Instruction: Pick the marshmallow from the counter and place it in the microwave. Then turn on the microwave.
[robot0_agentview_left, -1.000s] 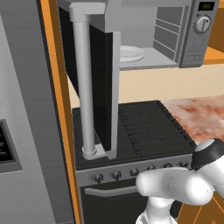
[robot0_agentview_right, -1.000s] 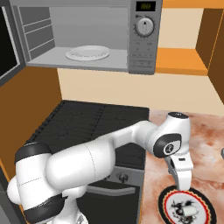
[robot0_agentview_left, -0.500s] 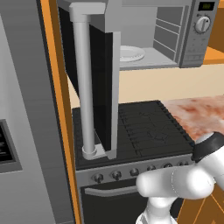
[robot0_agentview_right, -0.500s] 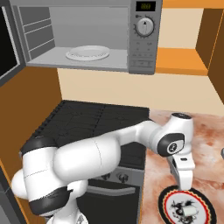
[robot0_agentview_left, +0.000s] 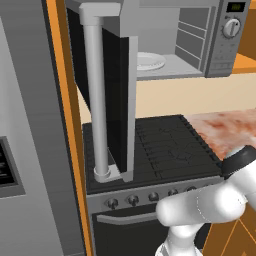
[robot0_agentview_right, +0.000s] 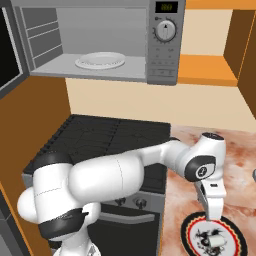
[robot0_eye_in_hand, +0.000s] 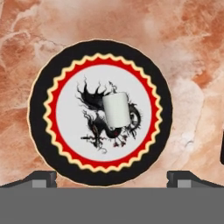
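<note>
The marshmallow (robot0_eye_in_hand: 116, 110), a stubby off-white cylinder, lies on its side at the middle of a round plate (robot0_eye_in_hand: 39, 109) with a black rim, red and yellow zigzag ring and a dark dragon drawing. That plate rests on the mottled pinkish counter (robot0_eye_in_hand: 188, 43). My gripper (robot0_eye_in_hand: 112, 177) hangs straight above it, open, fingertips wide apart at the plate's near rim. From the right base, the gripper (robot0_agentview_right: 212, 222) stands just over the marshmallow (robot0_agentview_right: 216, 241) near the counter's (robot0_agentview_right: 240, 190) front edge. The microwave (robot0_agentview_right: 165, 55) is up on the left, its door (robot0_agentview_left: 117, 100) swung wide open.
A white plate (robot0_agentview_right: 100, 61) sits inside the microwave cavity. The black stovetop (robot0_agentview_right: 110, 135) with grates lies between microwave and counter, with oven knobs (robot0_agentview_left: 132, 200) below. A grey fridge (robot0_agentview_left: 30, 150) flanks the far left. An orange shelf (robot0_agentview_right: 205, 70) is right of the microwave.
The arm's wrist has shifted a little to the right and down over the decorated plate. The marshmallow and the microwave door stay where they were.
</note>
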